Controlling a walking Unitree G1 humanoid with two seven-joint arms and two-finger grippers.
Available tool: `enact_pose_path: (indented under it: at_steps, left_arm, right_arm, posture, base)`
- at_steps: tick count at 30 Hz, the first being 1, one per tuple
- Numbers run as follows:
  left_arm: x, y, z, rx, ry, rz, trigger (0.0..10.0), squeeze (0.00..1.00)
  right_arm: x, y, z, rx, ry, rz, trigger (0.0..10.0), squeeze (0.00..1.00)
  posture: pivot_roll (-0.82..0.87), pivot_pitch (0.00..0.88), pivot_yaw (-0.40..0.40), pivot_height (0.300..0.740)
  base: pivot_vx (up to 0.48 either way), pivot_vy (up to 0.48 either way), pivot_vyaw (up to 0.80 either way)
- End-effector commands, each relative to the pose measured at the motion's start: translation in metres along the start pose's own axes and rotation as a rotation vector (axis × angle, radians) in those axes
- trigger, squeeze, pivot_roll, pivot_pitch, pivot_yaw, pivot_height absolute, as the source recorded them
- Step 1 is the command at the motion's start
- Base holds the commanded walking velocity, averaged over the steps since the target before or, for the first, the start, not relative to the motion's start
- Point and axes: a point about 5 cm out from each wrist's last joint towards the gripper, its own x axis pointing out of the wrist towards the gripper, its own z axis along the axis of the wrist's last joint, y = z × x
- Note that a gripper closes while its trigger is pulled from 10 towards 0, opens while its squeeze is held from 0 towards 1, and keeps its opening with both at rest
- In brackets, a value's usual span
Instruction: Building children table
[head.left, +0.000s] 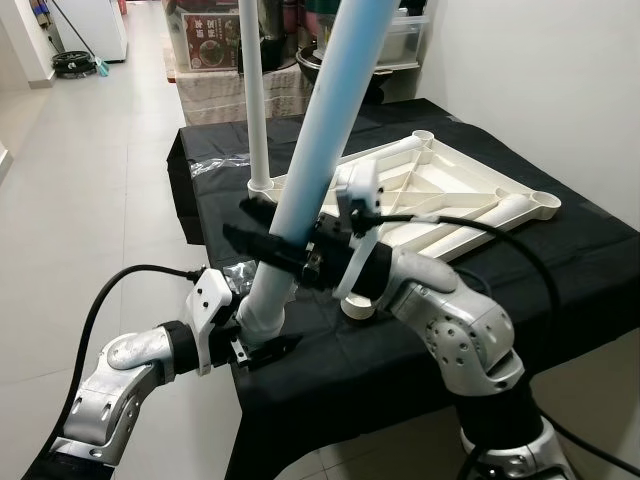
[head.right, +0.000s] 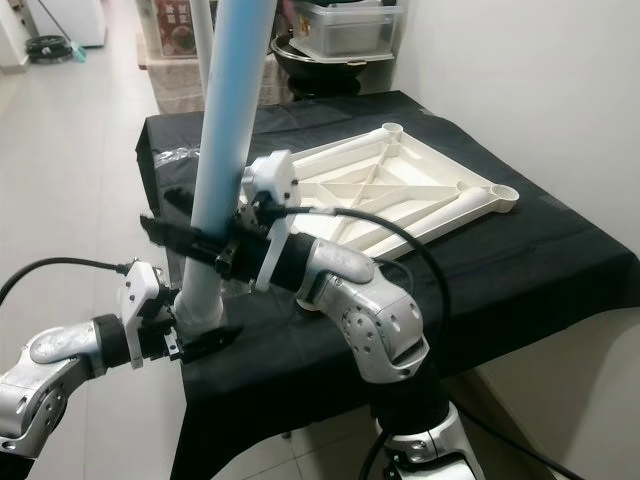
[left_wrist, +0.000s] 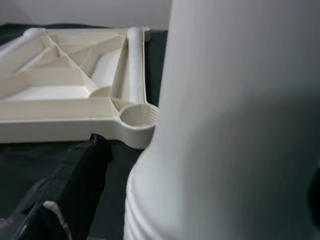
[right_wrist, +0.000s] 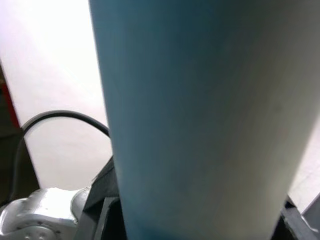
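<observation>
A long light-blue table leg (head.left: 320, 150) leans upward over the near-left corner of the black-covered table. My left gripper (head.left: 262, 345) is open around its lower white end, just above the threads (left_wrist: 145, 220). Higher up the leg, my right gripper (head.left: 265, 240) is shut around it. The white tabletop (head.left: 440, 195) lies upside down on the cloth. Its empty near corner socket (left_wrist: 139, 116) sits just beyond the leg's lower end. A white leg (head.left: 256, 100) stands upright in the far-left socket.
The black cloth table (head.left: 560, 260) ends close to my body, with its left edge beside the leg. Tiled floor (head.left: 90, 180) stretches away on the left. Boxes and pots (head.left: 205, 40) stand behind the table, and a white wall (head.left: 540, 70) runs along the right.
</observation>
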Motion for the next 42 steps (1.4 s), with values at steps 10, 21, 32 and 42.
enact_pose_path:
  at_steps: [10, 21, 32, 42]
  left_arm:
    - [0.002, -0.008, -0.004, 0.002, 0.019, -0.063, 10.0, 0.00]
    - [-0.002, -0.014, -0.012, -0.017, 0.060, -0.076, 10.0, 0.00]
    - [-0.002, -0.016, -0.013, -0.024, 0.048, -0.090, 0.0, 0.00]
    - [0.000, -0.016, -0.006, 0.000, 0.023, -0.103, 0.0, 0.00]
  right_arm:
    - [0.003, 0.002, -0.003, 0.017, 0.013, 0.015, 10.0, 0.00]
    - [-0.002, -0.007, 0.007, 0.010, -0.004, -0.013, 10.0, 0.00]
    - [-0.004, -0.002, 0.012, 0.019, -0.022, 0.022, 10.0, 0.00]
    - [-0.003, 0.002, 0.006, 0.038, -0.011, 0.027, 10.0, 0.00]
  posture:
    - [0.04, 0.000, -0.046, 0.740]
    - [0.04, 0.000, -0.048, 0.740]
    - [0.03, 0.000, -0.049, 0.740]
    - [0.03, 0.000, -0.047, 0.740]
  base:
    - [0.000, 0.000, 0.00]
    - [0.000, 0.000, 0.00]
    - [0.000, 0.000, 0.00]
    - [0.000, 0.000, 0.00]
